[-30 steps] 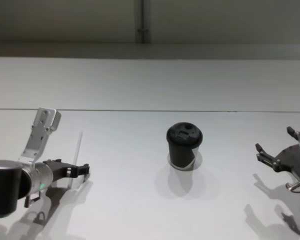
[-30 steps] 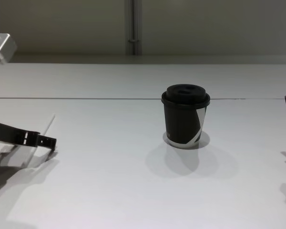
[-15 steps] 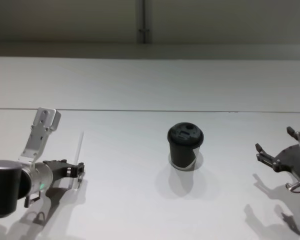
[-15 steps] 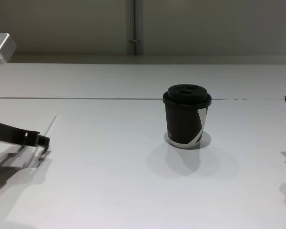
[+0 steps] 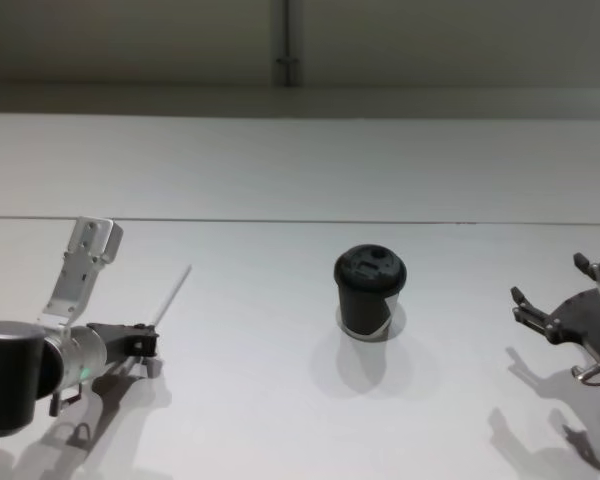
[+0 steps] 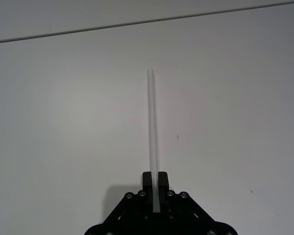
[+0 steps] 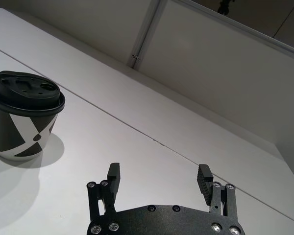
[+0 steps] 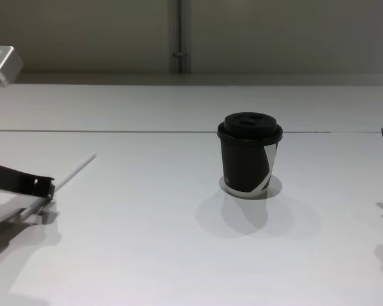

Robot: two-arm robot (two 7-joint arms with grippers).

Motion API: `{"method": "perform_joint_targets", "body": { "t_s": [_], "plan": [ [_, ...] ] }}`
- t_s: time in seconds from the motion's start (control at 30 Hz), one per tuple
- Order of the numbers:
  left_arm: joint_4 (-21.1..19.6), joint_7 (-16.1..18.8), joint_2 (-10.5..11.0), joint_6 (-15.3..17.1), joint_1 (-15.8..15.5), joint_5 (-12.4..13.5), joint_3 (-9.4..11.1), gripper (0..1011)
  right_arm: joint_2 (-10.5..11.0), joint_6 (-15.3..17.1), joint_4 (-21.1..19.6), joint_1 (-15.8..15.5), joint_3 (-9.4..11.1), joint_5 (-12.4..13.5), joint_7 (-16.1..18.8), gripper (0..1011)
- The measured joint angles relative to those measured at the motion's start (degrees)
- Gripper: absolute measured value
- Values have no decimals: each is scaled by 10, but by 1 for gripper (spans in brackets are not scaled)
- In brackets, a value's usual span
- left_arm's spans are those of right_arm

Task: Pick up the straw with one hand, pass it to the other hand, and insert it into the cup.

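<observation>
My left gripper (image 5: 146,344) is at the table's left, shut on the near end of the straw (image 5: 172,295), a thin translucent-white tube slanting forward and to the right. The left wrist view shows the straw (image 6: 153,122) clamped between the closed black jaws of the left gripper (image 6: 154,179). In the chest view the straw (image 8: 73,169) rises from the left gripper (image 8: 46,188). The cup (image 5: 369,290), dark with white stripes and a black domed lid, stands upright mid-table, also as the cup (image 8: 249,156) and the cup (image 7: 24,122). My right gripper (image 5: 545,315) hangs open at the right, empty, as the right gripper (image 7: 159,172) shows.
The white table (image 5: 280,410) has a thin seam (image 5: 280,221) running across behind the cup. A wall with a vertical pipe (image 5: 288,40) stands beyond the far edge. A silver bracket (image 5: 80,270) sticks up from my left wrist.
The left gripper has drawn back to the left and closed on the straw. The straw's far end has swung to the right. Cup and right gripper have not moved.
</observation>
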Motion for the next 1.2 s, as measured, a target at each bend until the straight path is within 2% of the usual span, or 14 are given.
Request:
{"method": "perform_joint_targets", "body": {
  "t_s": [0.2,0.53,0.7,0.83,0.97,1.07,1.2],
  "plan": [
    [0,0,0,0,0,0,0,12,0,0,0,0,0,0,0,1001],
    [-2,-9,2,-8,2,1,0,0,0,0,0,0,0,0,0,1001],
    [-12,-47,7,-50,13,1,-5,0,0,0,0,0,0,0,0,1001],
    [-21,-66,7,-87,23,-9,-20,0,0,0,0,0,0,0,0,1001],
    [-32,-88,7,-130,34,-31,-40,0,0,0,0,0,0,0,0,1001],
    [-38,-103,9,-153,40,-46,-48,0,0,0,0,0,0,0,0,1001],
    [-54,-138,17,-195,51,-70,-57,0,0,0,0,0,0,0,0,1001]
  ]
}}
